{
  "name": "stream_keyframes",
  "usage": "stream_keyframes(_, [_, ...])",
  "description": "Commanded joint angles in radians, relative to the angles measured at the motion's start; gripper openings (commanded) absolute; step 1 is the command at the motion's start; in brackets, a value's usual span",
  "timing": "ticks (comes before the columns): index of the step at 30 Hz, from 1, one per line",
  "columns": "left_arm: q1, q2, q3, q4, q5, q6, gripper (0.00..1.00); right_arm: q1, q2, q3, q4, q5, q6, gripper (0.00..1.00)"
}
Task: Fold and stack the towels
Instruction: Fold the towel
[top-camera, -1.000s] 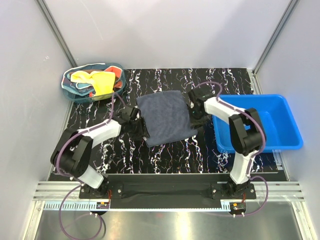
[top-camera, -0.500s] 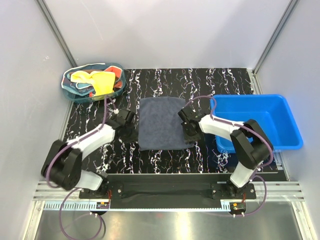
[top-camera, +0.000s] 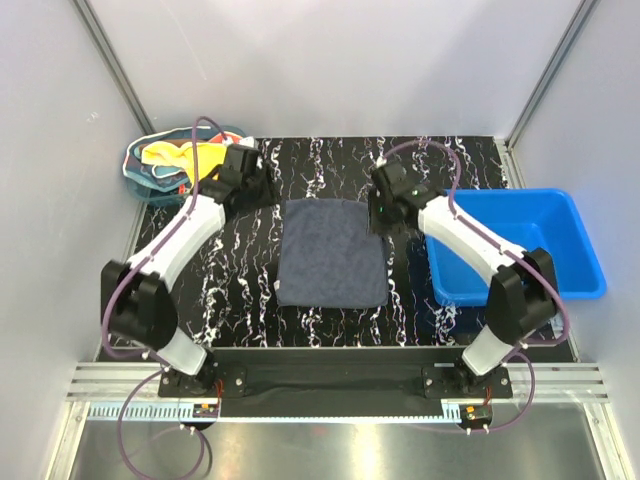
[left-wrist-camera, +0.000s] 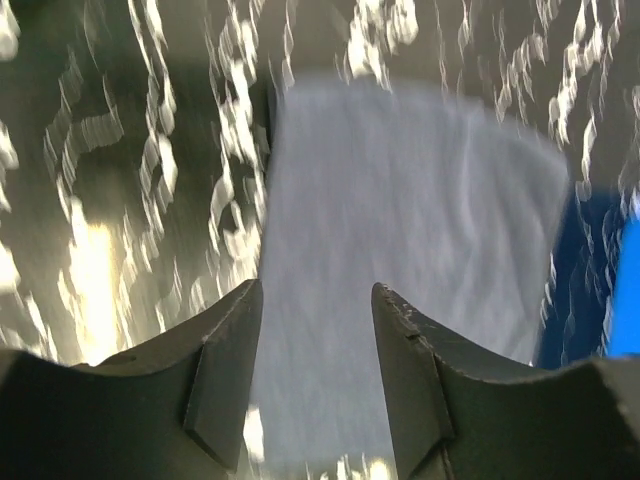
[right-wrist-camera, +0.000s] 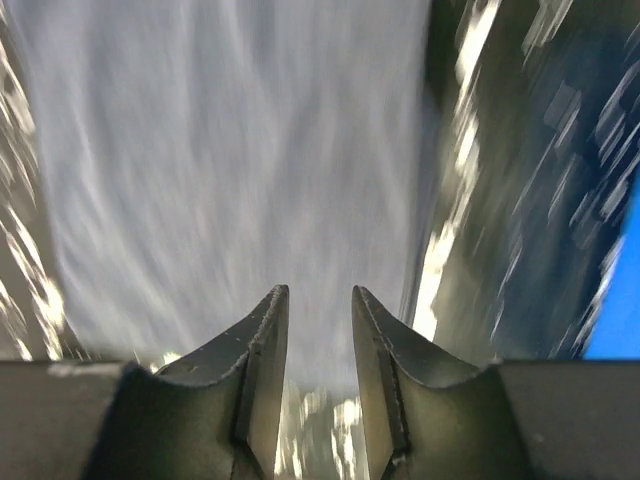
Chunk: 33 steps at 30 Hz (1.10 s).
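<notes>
A dark grey-blue towel (top-camera: 332, 252) lies flat and square in the middle of the table. My left gripper (top-camera: 258, 190) hovers just off its far left corner, and my right gripper (top-camera: 384, 210) hovers at its far right corner. In the left wrist view the towel (left-wrist-camera: 400, 220) lies below the open left gripper (left-wrist-camera: 315, 290), with nothing between the fingers. The right wrist view shows the towel (right-wrist-camera: 230, 150) under the right gripper (right-wrist-camera: 318, 292), whose jaws stand narrowly apart and empty. More towels, yellow (top-camera: 195, 158) and orange-red, are heaped in the basket.
A teal mesh-sided basket (top-camera: 140, 175) stands at the far left corner of the table. A rigid blue plastic bin (top-camera: 575, 250) stands at the right edge, close to my right arm. The tabletop is black with white marbling (top-camera: 240, 290).
The towel, lying askew on the table between both grippers a second ago, now lies flat and released. Both grippers have moved away from its sides toward its far corners.
</notes>
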Motion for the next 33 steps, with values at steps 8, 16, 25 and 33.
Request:
stream_keyframes(8, [0.136,0.431,0.307,0.064,0.177,0.206,0.54,-0.176,0.43,0.457,0.035,-0.019,-0.186,0.41])
stream_keyframes(16, [0.139,0.626,0.419,0.073,0.223,0.252,0.54,-0.215,0.603,0.595,-0.008,-0.045,-0.218,0.42])
stream_keyframes(25, [0.138,0.731,0.492,0.077,0.299,0.243,0.51,-0.237,0.666,0.64,-0.02,-0.107,-0.041,0.43])
stream_keyframes(33, [0.139,0.777,0.544,0.056,0.292,0.241,0.44,-0.246,0.709,0.672,-0.029,-0.111,0.061,0.42])
